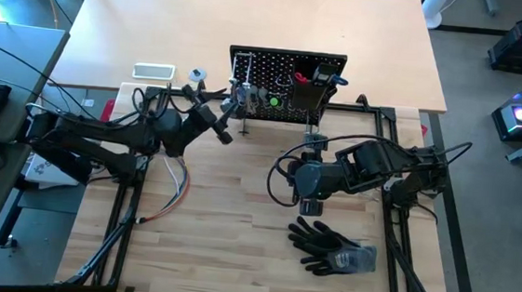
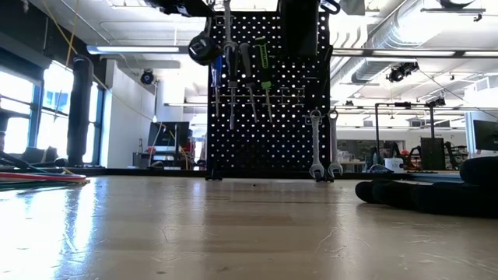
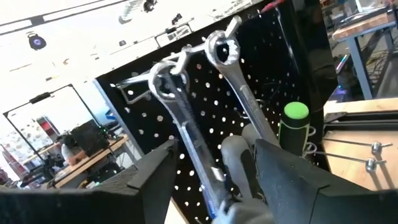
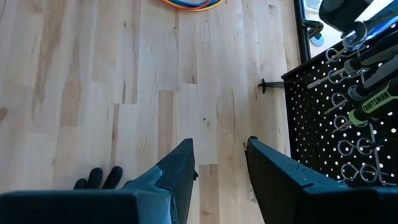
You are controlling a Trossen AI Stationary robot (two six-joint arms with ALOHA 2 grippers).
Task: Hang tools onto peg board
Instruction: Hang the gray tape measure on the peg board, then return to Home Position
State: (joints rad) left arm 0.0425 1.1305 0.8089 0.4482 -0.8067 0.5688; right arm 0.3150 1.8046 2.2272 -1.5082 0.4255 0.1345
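Left gripper (image 1: 237, 107) at peg board (image 1: 284, 84), parted in front of wrench (image 3: 186, 130). Right gripper (image 4: 219, 163) slightly open, empty, above table (image 4: 93, 93).

Left end effector (image 1: 233, 105) raised, fingers parted; right end effector (image 4: 219, 165) parted, idle.

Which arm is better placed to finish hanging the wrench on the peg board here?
Left. The left gripper is at the peg board, open in front of a wrench whose ring is by a hook. The right gripper is open, empty, above bare table.
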